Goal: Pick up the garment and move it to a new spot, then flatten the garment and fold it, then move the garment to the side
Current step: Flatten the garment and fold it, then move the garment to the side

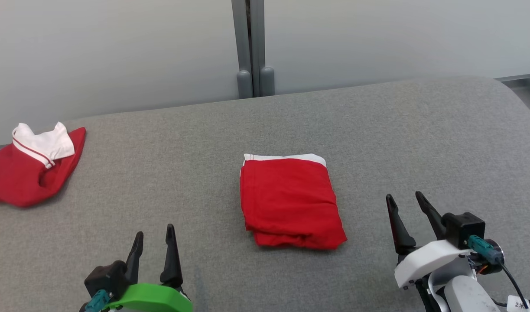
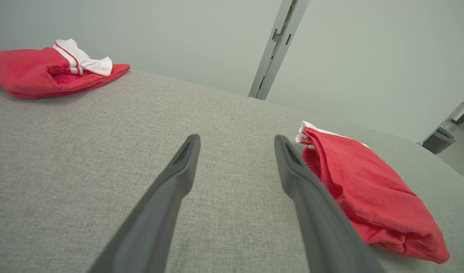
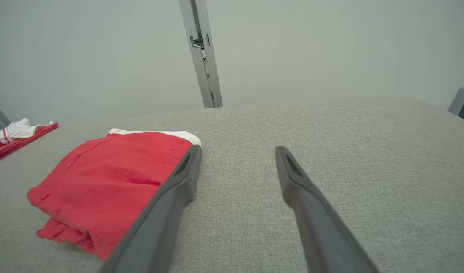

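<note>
Both left gripper [image 1: 154, 230] and right gripper [image 1: 404, 196] gape empty; a top-layer-only pinch could unfold the garment [image 1: 288, 199].

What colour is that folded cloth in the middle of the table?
The folded garment is red, with a white band along its far edge; the head view shows it best.

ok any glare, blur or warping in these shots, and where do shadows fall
Head view: soft even light, no glare, a thin shadow under the near edge of the folded red garment. Left wrist view: wide-angle stretch, the grey post leans, and the left gripper goes soft toward the lens. Right wrist view: same stretch, the right gripper blurring near the bottom edge.
</note>
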Motion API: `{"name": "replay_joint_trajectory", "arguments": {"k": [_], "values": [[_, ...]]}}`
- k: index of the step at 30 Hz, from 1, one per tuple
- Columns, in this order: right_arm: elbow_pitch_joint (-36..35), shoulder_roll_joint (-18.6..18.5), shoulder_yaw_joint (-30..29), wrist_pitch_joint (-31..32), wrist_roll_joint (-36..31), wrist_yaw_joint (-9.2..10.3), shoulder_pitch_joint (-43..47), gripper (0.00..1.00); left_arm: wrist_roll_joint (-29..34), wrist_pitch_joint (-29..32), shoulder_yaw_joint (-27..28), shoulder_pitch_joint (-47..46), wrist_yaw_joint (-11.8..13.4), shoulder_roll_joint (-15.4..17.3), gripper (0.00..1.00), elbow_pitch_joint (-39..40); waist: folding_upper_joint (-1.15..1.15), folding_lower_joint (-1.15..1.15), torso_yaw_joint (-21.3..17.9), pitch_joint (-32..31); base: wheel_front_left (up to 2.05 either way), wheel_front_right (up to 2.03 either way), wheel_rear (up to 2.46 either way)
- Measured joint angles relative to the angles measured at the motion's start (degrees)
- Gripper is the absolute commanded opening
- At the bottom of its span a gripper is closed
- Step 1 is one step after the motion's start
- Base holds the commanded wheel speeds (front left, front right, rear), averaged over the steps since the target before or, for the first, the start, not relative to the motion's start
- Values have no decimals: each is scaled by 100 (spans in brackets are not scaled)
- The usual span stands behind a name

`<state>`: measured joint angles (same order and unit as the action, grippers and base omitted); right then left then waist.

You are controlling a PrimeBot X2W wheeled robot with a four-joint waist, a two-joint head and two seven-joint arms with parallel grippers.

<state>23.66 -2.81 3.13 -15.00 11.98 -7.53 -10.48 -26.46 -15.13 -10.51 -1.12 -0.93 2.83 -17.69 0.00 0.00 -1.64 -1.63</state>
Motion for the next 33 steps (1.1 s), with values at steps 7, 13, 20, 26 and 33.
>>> {"name": "replay_joint_trajectory", "arguments": {"k": [7, 13, 20, 26, 33], "values": [[-240, 0, -25, 0, 148, 0, 207, 100, 91, 0, 87, 181, 20, 0, 100, 73, 0, 0, -4, -7, 0, 0, 0], [-267, 0, -76, 0, 179, 0, 262, 100, 113, 0, 93, 200, 21, 0, 100, 104, 0, 0, 37, -3, 0, 0, 0], [-237, 1, -52, 1, 185, 0, 262, 100, 113, 0, 84, 207, 37, 0, 100, 119, 0, 0, 45, 20, 0, 0, 0], [-169, 1, -66, 1, 163, 0, 261, 100, 114, 0, 60, 209, 42, 0, 100, 119, 0, 0, 52, 45, 0, 0, 0], [68, -1, -20, 1, 36, 0, 67, 100, 187, 0, 15, 206, 44, 0, 100, 94, 0, 0, 105, 90, 0, 0, 0]]}}
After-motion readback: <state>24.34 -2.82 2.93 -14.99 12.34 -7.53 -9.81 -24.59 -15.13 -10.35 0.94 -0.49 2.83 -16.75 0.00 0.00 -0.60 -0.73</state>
